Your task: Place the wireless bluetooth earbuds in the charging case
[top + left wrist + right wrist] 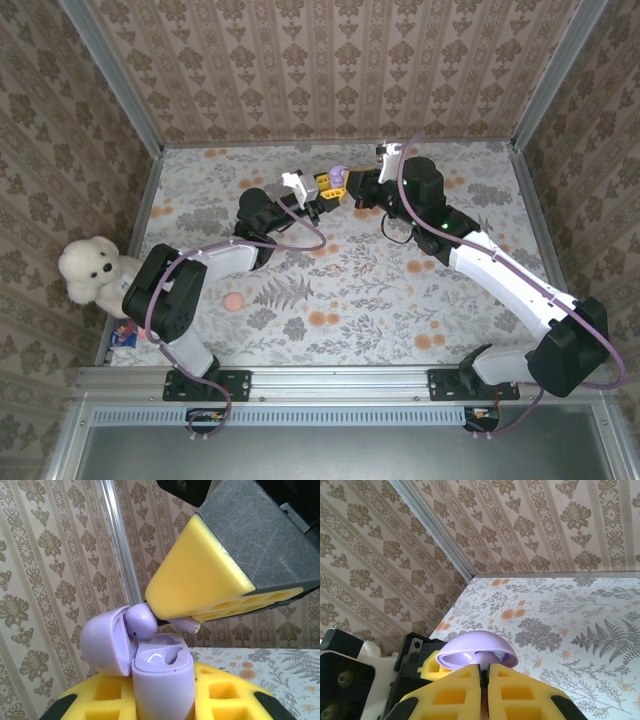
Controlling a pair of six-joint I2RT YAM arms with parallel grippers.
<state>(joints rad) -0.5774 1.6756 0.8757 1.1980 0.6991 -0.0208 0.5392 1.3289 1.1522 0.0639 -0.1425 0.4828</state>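
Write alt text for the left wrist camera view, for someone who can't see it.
A lilac charging case, lid open, stands gripped between the left claw and its yellow foam pads; from the upper right, the right claw pinches a lilac earbud just above the case's opening. Patterned wallpaper is behind.

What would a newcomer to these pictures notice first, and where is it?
The open purple case stands upright in the left hand, over the far middle of the table. The right hand holds an earbud right at its opening. A white plush toy sits by the table's left edge.
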